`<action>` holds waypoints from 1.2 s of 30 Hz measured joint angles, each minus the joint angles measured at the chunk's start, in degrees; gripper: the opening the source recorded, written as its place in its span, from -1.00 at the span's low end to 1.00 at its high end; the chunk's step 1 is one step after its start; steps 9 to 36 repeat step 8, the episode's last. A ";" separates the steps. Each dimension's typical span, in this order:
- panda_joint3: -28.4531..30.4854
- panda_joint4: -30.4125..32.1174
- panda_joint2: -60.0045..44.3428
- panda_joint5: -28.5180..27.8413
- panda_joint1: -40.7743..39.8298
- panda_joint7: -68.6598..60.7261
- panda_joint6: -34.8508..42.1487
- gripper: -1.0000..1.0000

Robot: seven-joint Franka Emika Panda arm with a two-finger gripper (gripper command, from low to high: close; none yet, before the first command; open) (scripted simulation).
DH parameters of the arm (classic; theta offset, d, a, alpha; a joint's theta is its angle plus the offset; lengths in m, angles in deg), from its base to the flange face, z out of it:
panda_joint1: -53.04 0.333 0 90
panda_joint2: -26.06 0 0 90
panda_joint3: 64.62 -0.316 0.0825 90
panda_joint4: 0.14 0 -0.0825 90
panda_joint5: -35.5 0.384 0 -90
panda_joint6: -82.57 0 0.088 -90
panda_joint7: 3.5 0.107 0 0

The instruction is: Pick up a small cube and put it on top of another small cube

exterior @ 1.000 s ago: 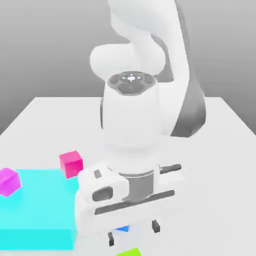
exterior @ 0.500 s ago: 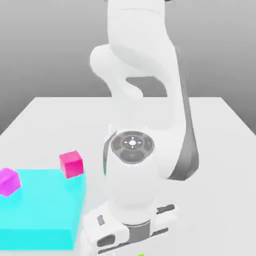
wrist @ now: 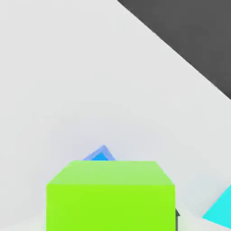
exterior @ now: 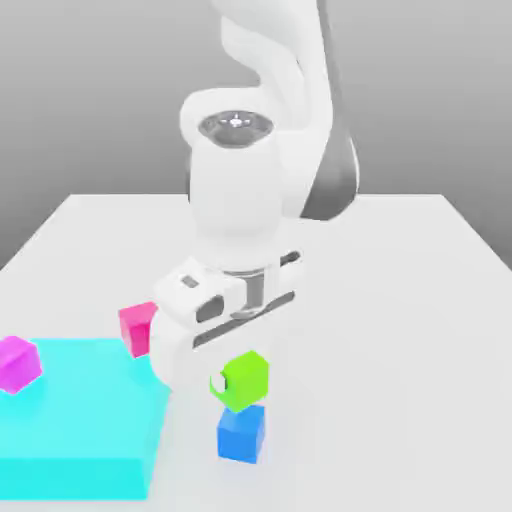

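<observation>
From the exterior view, the arm's fingers [exterior: 238,385] are clamped on the green cube [exterior: 245,378], which hangs in the air just above the blue cube [exterior: 241,432]. The two look close, but I can't tell whether they touch. The blue cube sits on the white counter [exterior: 400,330], just beside the cyan block [exterior: 75,415] on the exterior view's left. A pink cube [exterior: 138,327] stands at the block's far edge and a magenta cube [exterior: 18,363] rests on top of the block, both well clear of the work.

From the hand view, the green cube [wrist: 110,195] fills the foreground, and only a corner of the blue cube [wrist: 100,154] peeks out beyond it, with a sliver of the cyan block [wrist: 220,210] off to one side.

I'd judge this the placing step. To do it well, the green cube wants centring over the blue one and squaring to its edges, since they seem turned to one another. Then lower it straight and slowly, and let go only once it rests flat, so the blue cube isn't nudged aside.
</observation>
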 joint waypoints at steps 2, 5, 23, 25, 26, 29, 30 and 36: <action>-0.12 0.25 -3.23 1.03 0.18 -1.15 -3.48 -1.00; -0.70 0.14 -8.84 2.64 -0.16 -2.41 -8.92 1.00; -0.70 0.14 -8.84 2.63 -0.16 -2.41 -8.92 1.00; -0.70 0.14 -8.84 2.63 -0.16 -2.41 -8.92 1.00; -0.70 0.14 -8.84 2.63 -0.16 -2.41 -8.92 1.00; -0.70 0.14 -8.84 2.63 -0.16 -2.41 -8.92 1.00; -0.70 0.14 -8.84 2.63 -0.16 -2.41 -8.92 1.00; -0.70 0.14 -8.84 2.63 -0.16 -2.41 -8.92 1.00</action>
